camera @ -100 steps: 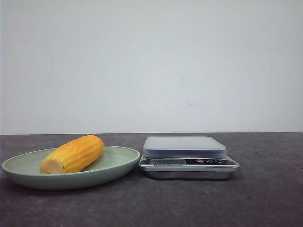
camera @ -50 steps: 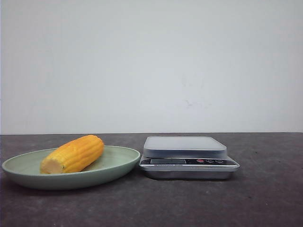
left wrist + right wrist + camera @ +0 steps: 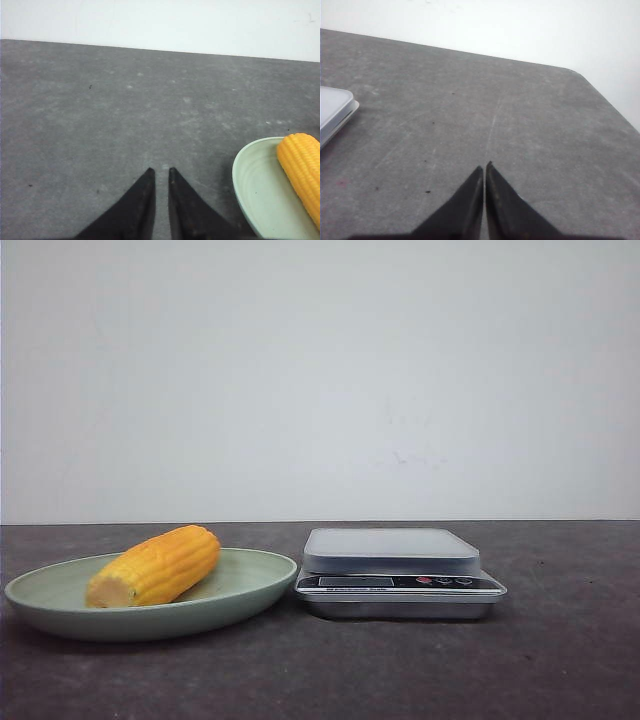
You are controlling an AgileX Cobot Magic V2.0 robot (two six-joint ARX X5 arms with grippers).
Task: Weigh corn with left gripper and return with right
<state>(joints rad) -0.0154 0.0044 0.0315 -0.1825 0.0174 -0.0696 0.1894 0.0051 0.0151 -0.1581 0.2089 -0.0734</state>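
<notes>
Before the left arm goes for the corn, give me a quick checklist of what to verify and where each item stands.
1. Corn lying in the green plate, nothing on top of it: ok.
2. Scale platform bare: ok.
3. Scale display on and zeroed: cannot tell, too small to read.
4. Left gripper open enough to take the cob: not ok, tips nearly together.
5. Left gripper lined up with the corn: not ok, cob sits off to one side.
6. Right gripper away from the scale: ok, shut over bare table.

Only the tips of each tool were visible. The left tool [image 3: 161, 172] had two matte black fingers tapering to sharp points; the right tool [image 3: 484, 167] looked identical, plain black, unmarked.
</notes>
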